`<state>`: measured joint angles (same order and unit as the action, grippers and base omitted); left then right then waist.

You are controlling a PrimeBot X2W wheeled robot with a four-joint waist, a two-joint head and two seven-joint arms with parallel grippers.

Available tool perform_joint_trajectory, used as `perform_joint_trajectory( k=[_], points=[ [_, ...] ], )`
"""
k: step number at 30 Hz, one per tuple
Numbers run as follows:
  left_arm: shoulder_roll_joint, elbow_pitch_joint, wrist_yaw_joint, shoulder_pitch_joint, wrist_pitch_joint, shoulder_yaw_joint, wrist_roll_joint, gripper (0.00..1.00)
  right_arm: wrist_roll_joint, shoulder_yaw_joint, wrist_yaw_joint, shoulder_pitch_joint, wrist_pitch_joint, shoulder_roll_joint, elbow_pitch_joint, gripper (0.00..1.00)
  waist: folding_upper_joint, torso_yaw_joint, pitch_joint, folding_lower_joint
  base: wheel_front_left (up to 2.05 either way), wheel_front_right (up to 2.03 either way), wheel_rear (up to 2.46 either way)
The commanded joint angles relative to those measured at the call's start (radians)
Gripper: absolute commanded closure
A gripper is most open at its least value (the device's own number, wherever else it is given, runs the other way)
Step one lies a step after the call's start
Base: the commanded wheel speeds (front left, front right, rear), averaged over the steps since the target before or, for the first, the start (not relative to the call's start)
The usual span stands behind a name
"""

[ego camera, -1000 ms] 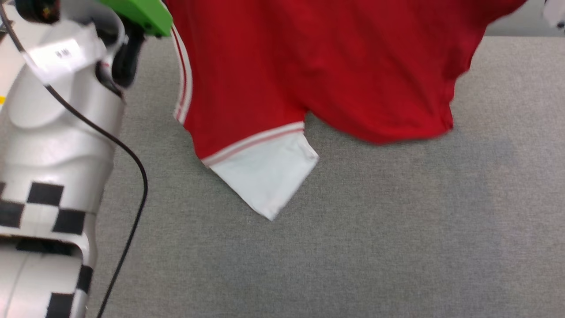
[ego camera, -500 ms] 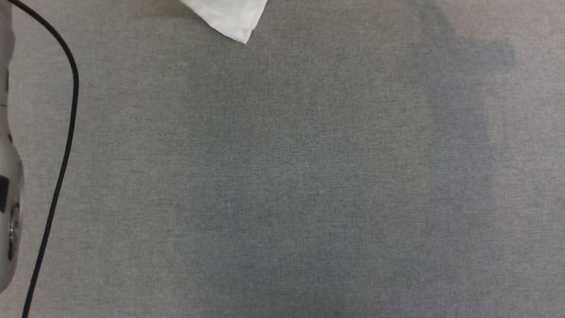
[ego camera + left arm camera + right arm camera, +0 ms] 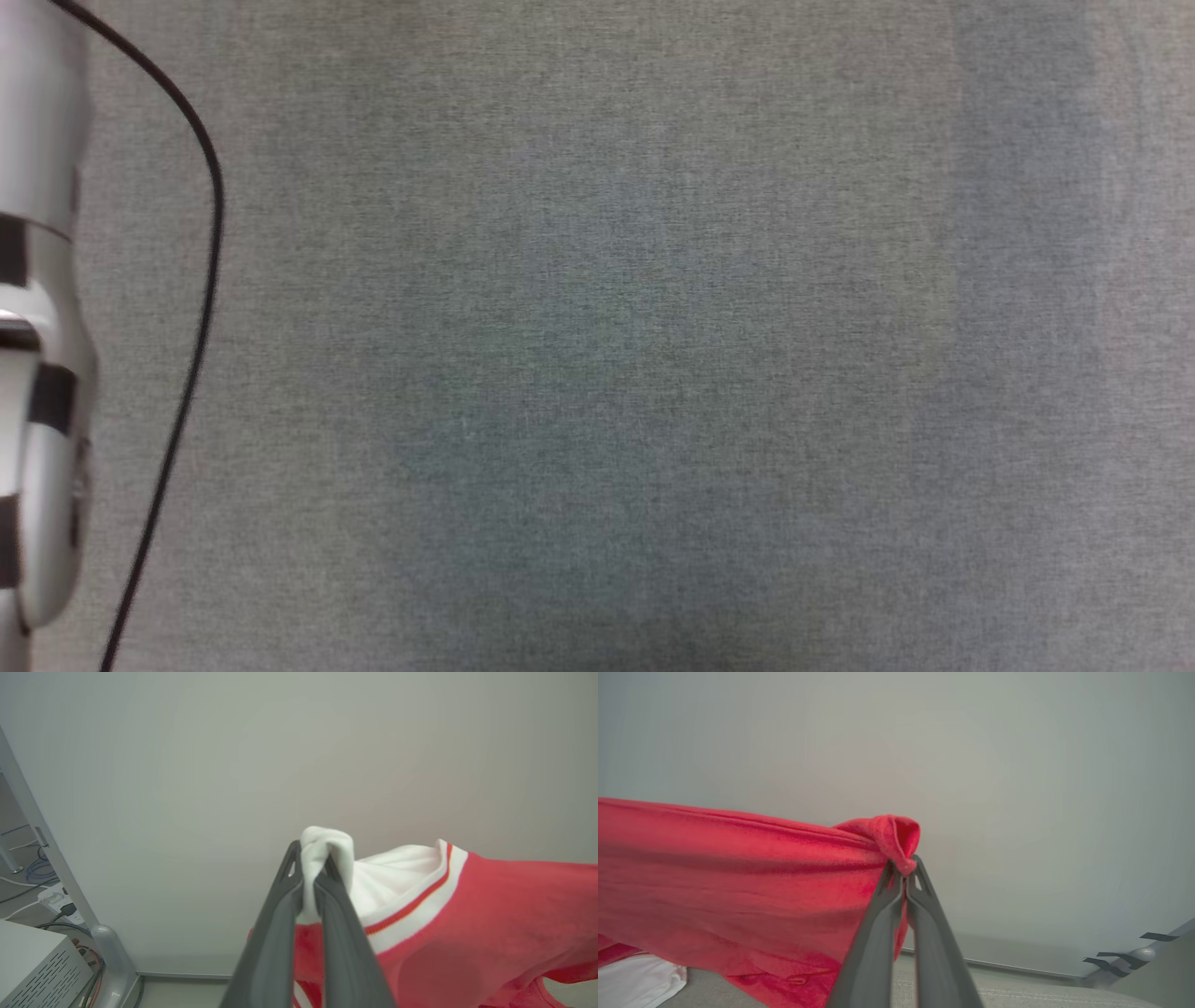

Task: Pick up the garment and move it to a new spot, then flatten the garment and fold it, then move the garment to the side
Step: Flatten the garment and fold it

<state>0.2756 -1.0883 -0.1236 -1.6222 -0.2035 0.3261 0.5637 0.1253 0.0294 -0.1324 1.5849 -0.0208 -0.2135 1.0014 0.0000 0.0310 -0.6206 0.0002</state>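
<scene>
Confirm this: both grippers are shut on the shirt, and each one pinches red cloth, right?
Not quite: the left wrist view shows the left gripper shut on white sleeve cloth of the garment. The right gripper does pinch red cloth.

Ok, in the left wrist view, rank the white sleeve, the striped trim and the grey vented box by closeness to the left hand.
1. White sleeve, pinched in the left hand.
2. Striped trim, just right.
3. Grey vented box, far lower left.

Grey cloth-covered tbl top
</scene>
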Motion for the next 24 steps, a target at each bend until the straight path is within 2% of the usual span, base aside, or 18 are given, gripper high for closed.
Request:
perform_joint_trajectory(
  k=[1, 7, 15, 19, 24],
  points=[
    [-0.002, -0.005, -0.004, 0.042, -0.011, 0.003, 0.019, 1.0, 0.018, 0.013, 0.002, -0.042, 0.013, -0.01, 0.008, 1.0, 0.0, -0.013, 0.008, -0.0002, 0.0, 0.0, 0.0],
    [-0.022, 0.046, -0.007, 0.268, -0.039, 0.043, 0.1, 1.0, 0.105, 0.1, 0.002, -0.228, 0.063, -0.028, 0.013, 1.0, 0.0, -0.024, 0.077, -0.0002, 0.0, 0.0, 0.0],
    [0.026, 0.234, -0.007, 0.683, -0.057, 0.093, 0.215, 1.0, 0.248, 0.205, 0.002, -0.551, 0.103, -0.068, -0.062, 1.0, 0.0, -0.027, 0.224, -0.0002, 0.0, 0.0, 0.0],
    [0.056, 0.339, -0.007, 0.891, -0.058, 0.056, 0.227, 1.0, 0.303, 0.247, 0.002, -0.712, 0.101, -0.093, -0.127, 1.0, 0.0, -0.025, 0.309, -0.0002, 0.0, 0.0, 0.0],
    [0.065, 0.446, 0.01, 1.103, -0.058, 0.037, 0.203, 1.0, 0.345, 0.251, 0.002, -0.899, 0.083, -0.135, -0.237, 1.0, 0.0, -0.036, 0.395, -0.0002, 0.0, 0.0, 0.0]
  ],
)
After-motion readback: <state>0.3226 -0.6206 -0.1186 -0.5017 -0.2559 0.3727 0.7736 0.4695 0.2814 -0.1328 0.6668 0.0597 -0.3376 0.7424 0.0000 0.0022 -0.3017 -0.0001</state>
